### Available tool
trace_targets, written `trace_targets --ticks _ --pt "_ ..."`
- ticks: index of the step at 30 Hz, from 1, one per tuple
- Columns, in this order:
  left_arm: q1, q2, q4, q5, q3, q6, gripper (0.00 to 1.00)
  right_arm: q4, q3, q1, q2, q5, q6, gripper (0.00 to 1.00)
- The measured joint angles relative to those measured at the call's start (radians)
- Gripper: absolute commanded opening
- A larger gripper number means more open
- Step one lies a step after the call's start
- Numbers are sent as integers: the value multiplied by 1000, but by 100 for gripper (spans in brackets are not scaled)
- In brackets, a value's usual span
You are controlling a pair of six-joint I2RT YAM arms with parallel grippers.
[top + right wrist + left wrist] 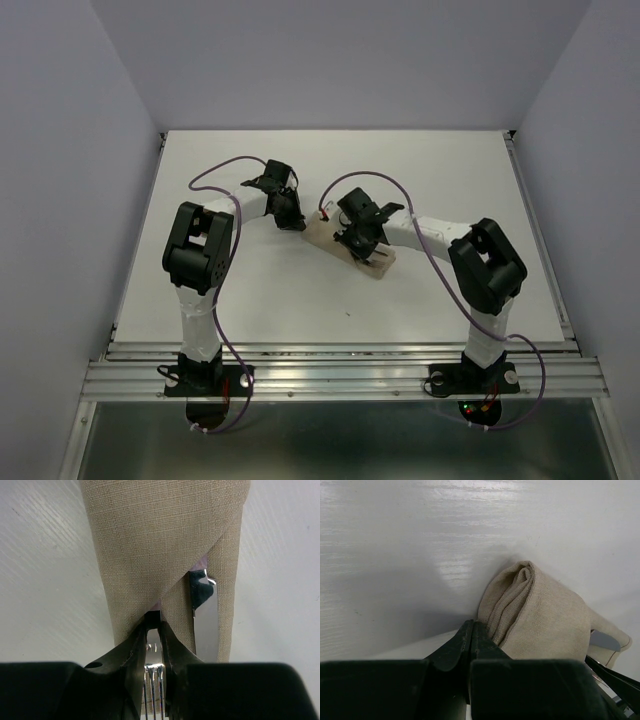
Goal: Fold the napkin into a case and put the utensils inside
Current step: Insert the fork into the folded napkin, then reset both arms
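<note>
The napkin, folded into a narrow beige case, lies slanted at the table's middle. My right gripper is shut on the fork by its metal neck. Its tines point back between the fingers and its handle runs under the diagonal flap. The knife's silvery blade sticks out of the pocket just to the right. My left gripper is shut with nothing seen between its jaws. Its tips rest on the table against the case's rolled far end.
The white table is bounded by grey walls at the back and sides and a metal rail along the near edge. Purple cables loop over both arms. The right arm's elbow stands to the right of the case.
</note>
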Motion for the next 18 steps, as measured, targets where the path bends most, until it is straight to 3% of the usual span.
trace_targets --ticks 5,12,18 --pt "0 0 0 0 0 0 9 -1 3 5 4 1 0 19" --pt "-2 0 0 0 0 0 9 6 9 6 11 27 3 52" --pt "-5 0 0 5 0 0 9 9 8 6 -15 89 19 63"
